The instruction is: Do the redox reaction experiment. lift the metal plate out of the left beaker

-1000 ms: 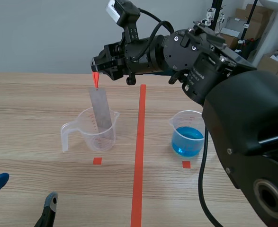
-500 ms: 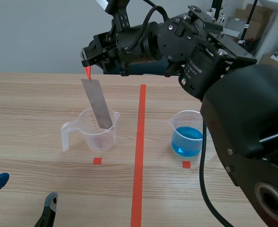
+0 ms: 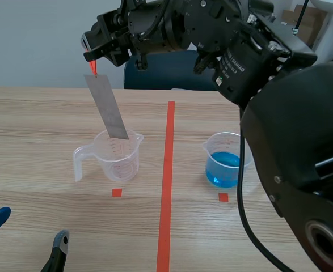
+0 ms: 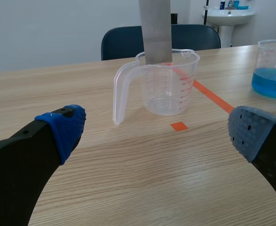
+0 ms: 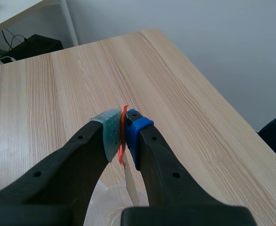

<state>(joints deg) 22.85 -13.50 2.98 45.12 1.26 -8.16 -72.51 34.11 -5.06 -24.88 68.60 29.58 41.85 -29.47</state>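
The flat grey metal plate (image 3: 106,106) is hanging from the right gripper (image 3: 93,55), whose fingers are clenching the orange-red tab (image 5: 122,141) at the plate's upper end. The plate is extending downward from the fingers. Its long axis is standing steeply upright and leaning, with the upper end toward the robot's left and the lower end pointing into the clear plastic beaker (image 3: 118,160) with a handle. The lower edge appears to be sitting at rim level, just inside the mouth. The remaining lift is judged to call for upward travel along that axis until the edge clears the rim. The left gripper (image 4: 157,132) is resting low over the wooden tabletop (image 3: 36,122), fingers spread and holding nothing, apart from the beaker.
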